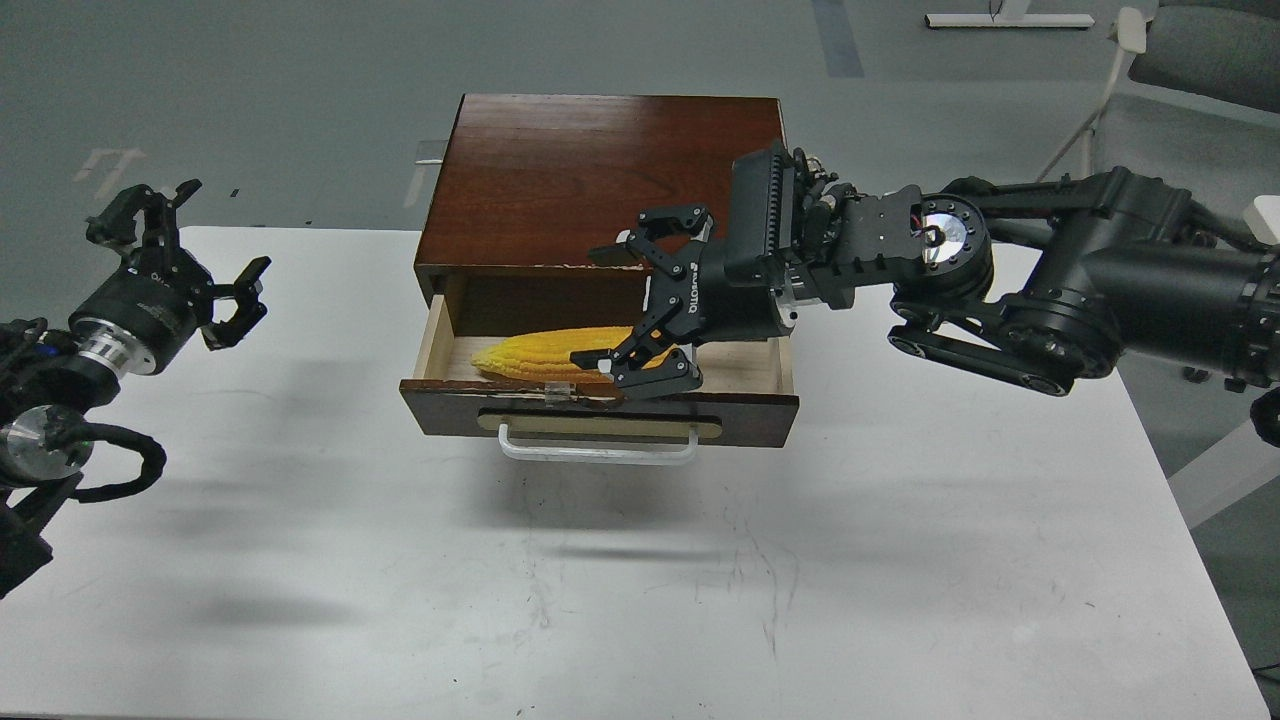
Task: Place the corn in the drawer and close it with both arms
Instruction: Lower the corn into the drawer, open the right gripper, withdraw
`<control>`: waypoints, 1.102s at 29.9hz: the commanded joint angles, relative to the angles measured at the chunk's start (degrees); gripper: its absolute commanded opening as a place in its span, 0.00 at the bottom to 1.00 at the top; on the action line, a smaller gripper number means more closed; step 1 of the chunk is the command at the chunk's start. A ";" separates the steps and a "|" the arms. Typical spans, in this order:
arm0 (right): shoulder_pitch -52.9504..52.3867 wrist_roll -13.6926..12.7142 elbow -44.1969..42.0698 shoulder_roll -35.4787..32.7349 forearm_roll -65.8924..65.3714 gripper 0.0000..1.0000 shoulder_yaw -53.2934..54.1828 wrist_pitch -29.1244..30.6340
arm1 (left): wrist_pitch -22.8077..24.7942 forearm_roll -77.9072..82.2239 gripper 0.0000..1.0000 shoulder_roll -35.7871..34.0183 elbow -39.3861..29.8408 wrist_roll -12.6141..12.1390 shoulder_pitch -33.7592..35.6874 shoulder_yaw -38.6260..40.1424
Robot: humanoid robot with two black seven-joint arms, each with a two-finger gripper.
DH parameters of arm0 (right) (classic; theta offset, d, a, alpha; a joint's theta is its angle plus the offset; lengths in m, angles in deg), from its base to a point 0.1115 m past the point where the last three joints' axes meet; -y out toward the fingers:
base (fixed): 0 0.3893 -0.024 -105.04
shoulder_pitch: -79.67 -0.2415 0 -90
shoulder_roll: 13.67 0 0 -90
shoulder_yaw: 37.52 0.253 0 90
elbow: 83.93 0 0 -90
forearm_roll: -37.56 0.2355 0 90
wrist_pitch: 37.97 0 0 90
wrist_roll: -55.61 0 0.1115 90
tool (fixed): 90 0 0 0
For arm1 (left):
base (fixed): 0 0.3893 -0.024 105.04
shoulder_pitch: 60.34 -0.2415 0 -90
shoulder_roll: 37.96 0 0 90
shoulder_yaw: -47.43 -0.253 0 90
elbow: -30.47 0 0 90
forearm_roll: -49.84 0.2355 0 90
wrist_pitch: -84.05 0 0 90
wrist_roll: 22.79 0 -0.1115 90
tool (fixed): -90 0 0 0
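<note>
The yellow corn (535, 352) lies inside the open drawer (600, 408) on its pale wood floor, tip to the left, close behind the drawer's front. My right gripper (615, 305) hangs over the drawer's right half with its fingers spread open, just above the corn's thick end and no longer holding it. The drawer is pulled out of the dark brown cabinet (600, 170), with its white bar handle (598, 447) facing me. My left gripper (180, 255) is open and empty, raised over the table's left edge, far from the drawer.
The cabinet stands at the back middle of the white table (700, 600). A grey chair (1190, 50) stands on the floor at the back right. My right arm (1100, 280) reaches across the table's right rear.
</note>
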 commanded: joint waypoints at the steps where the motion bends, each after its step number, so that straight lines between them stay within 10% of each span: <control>1: -0.34 0.00 -0.01 -0.19 0.57 0.98 1.24 -0.06 | 0.00 0.00 0.98 -0.04 0.00 0.00 0.00 -0.01; 7: -1.57 0.00 -0.37 -0.89 19.26 0.98 7.91 1.95 | 0.00 0.00 0.98 -0.48 0.09 0.00 -0.35 -0.01; 20: 6.04 -14.02 -14.16 -20.22 97.47 0.96 16.00 33.85 | 0.00 0.09 0.98 -1.62 0.09 1.05 0.00 -0.18; 33: 31.73 -14.11 -9.78 -24.18 109.56 0.97 34.89 34.57 | 0.00 0.96 0.98 -2.93 -3.67 0.79 0.97 -0.27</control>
